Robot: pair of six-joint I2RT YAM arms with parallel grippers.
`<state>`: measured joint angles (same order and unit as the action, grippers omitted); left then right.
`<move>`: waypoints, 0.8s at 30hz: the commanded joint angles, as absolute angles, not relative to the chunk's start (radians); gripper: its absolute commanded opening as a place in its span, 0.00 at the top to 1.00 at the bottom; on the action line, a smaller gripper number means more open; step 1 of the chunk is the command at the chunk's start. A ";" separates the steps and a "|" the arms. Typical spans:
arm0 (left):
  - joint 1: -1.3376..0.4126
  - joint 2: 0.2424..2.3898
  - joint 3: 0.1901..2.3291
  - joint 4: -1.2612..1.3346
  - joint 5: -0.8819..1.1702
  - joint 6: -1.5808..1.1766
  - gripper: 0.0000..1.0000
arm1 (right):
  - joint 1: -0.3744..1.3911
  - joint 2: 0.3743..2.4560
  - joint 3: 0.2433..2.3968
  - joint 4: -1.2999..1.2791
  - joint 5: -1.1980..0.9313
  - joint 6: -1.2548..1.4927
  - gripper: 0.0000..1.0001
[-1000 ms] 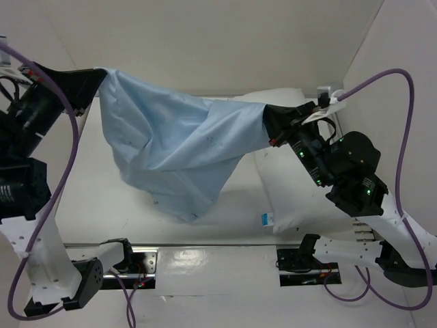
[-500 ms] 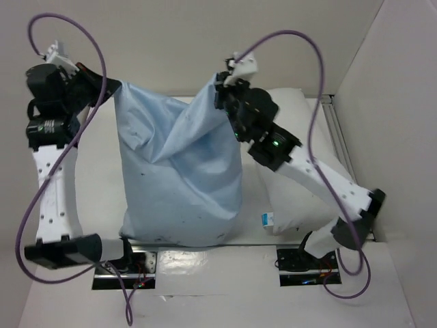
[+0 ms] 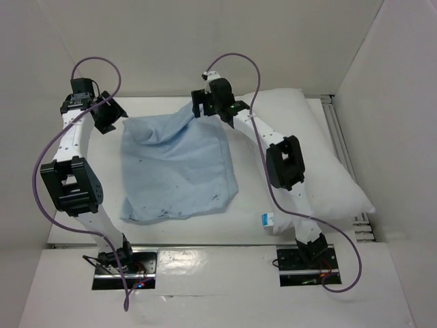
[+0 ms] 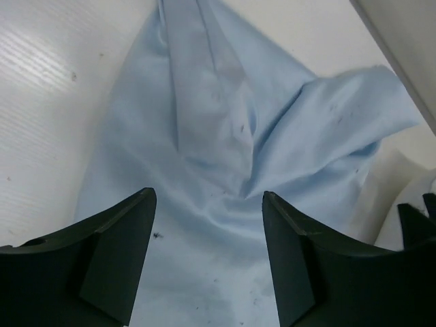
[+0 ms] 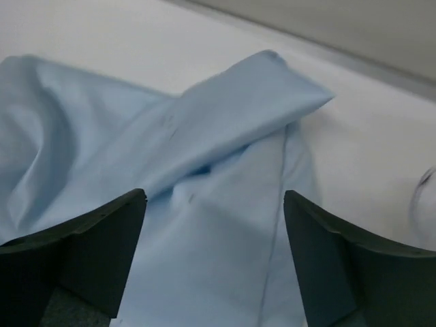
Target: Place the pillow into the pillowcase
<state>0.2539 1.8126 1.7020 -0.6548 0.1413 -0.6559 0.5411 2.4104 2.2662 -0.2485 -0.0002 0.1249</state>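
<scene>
"Where is the pillowcase located?"
"It is laid wrinkled on the worktop, left of the pillow, which is set along the right side."
"How are the claws set?"
"The left claw and the right claw are each held spread apart over the blue fabric; nothing is gripped."
</scene>
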 commanded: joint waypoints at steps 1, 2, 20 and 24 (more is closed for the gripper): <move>0.244 1.711 1.694 -0.666 0.078 -0.605 0.23 | 0.548 2.156 2.087 -0.212 -0.055 0.175 0.08; 0.244 1.697 1.681 -0.666 0.066 -0.595 0.23 | 0.535 2.123 2.048 -0.221 -0.055 0.190 0.07; 0.046 1.419 0.987 -0.666 -0.012 -0.664 0.33 | 0.768 1.594 1.167 -0.422 0.051 0.500 0.02; 0.107 1.382 0.910 -0.643 -0.021 -0.699 0.32 | 0.779 1.652 1.103 -0.381 0.041 0.534 0.10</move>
<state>0.0715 1.4471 0.9260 -0.6788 0.0223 -0.6491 0.7746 1.6310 1.1309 -0.4107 0.0299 0.4725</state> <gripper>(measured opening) 0.678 0.910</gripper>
